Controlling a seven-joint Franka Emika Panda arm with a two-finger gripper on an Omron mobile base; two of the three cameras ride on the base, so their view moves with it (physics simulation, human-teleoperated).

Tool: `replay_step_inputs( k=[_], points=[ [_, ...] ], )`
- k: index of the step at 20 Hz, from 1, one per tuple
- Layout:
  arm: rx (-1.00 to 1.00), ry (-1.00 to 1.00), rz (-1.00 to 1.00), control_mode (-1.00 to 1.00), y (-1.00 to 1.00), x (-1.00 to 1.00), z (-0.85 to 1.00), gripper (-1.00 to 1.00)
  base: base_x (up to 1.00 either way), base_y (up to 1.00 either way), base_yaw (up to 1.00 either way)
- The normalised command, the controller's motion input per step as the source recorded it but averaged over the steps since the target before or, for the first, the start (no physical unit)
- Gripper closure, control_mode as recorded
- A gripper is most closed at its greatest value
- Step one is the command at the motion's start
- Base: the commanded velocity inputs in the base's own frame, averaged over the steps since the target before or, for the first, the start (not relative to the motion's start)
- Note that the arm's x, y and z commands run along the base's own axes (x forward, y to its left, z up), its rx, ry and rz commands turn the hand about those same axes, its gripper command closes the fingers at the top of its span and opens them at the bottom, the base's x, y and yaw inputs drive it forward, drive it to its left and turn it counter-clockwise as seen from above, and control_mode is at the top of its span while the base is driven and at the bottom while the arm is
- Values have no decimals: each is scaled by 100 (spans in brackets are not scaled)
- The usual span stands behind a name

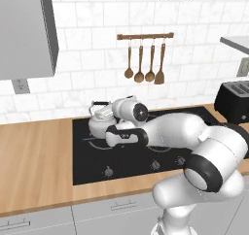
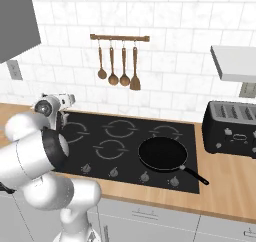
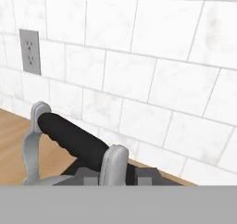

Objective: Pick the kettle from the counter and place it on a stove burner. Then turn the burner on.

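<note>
1. 1 kettle point(image 1: 100, 123) sits over the black cooktop point(image 1: 92, 163), back-left area.
2. Gripper point(image 3: 113, 165) clamped narrow on the kettle's black handle point(image 3: 76, 144).
3. Risk — it lands off the burner ring, or tips on release if the handle swings.
4. Burner knobs point(image 1: 108, 171) untouched — still off, probably.

light: bright, even (rendered) | shadows: faint | focus: sharp, no glare
</note>
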Motion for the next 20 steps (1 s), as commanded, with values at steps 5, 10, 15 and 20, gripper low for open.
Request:
replay_step_inputs(
  k=[5,10,15,20],
  points=[
    [1,8,-8,-100,-13,37,0,100,0,0,0],
    [-1,13,-1,-100,7,29,-1,100,0,0,0],
    [-3,4,-1,-100,10,26,-12,100,0,0,0],
    [-5,0,0,-100,13,20,-31,100,0,0,0]
  ],
)
